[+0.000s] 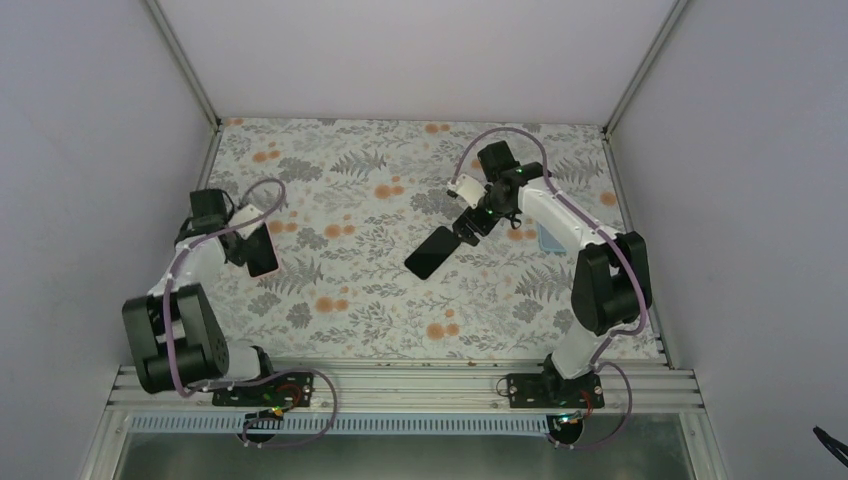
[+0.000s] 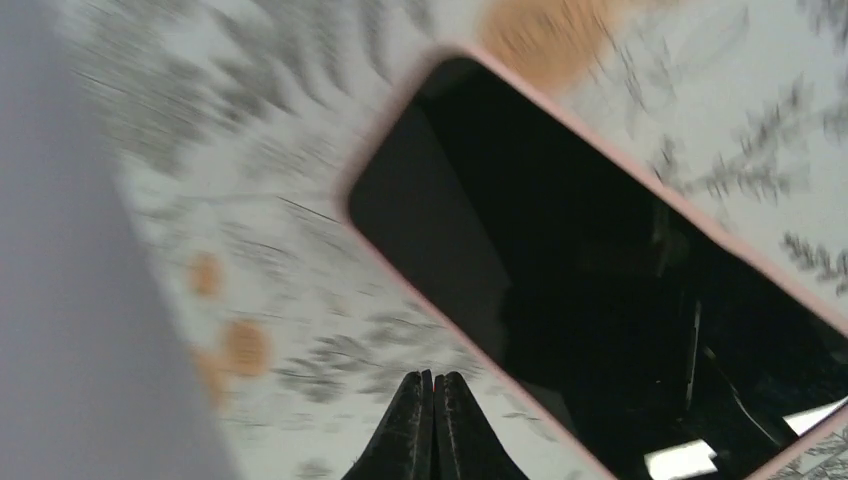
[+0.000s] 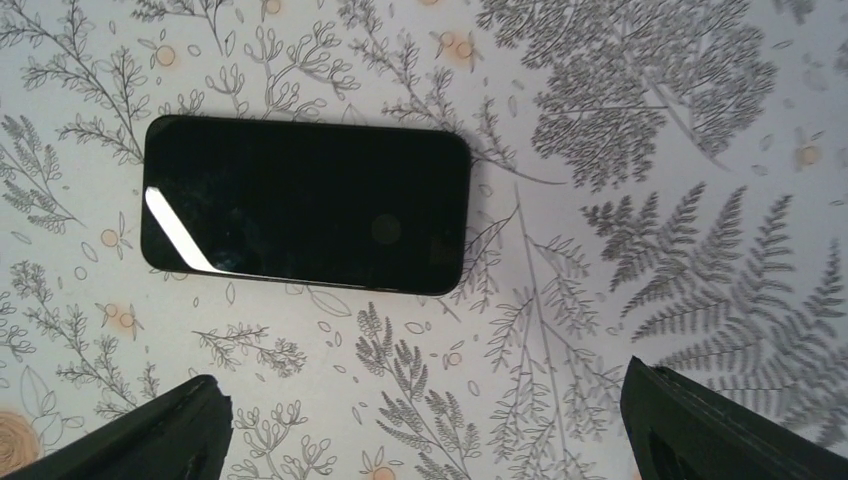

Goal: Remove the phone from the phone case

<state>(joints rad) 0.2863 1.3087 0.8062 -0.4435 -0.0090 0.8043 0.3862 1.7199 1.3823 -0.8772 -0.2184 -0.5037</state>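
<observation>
A phone in a pink case point(image 2: 620, 300) lies screen up on the floral mat at the left point(image 1: 263, 250). My left gripper point(image 2: 432, 380) is shut and empty, its tips just beside the case's long edge; it also shows in the top view point(image 1: 243, 243). A bare black phone point(image 3: 305, 207) lies flat near the middle of the mat point(image 1: 432, 252). My right gripper point(image 3: 425, 420) is open and empty, hovering above the mat just short of this phone's long side point(image 1: 472, 224).
A small light blue object point(image 1: 548, 240) lies on the mat beside the right arm. White walls close off the left, back and right sides. The metal rail point(image 1: 400, 385) runs along the near edge. The left wrist view is motion blurred.
</observation>
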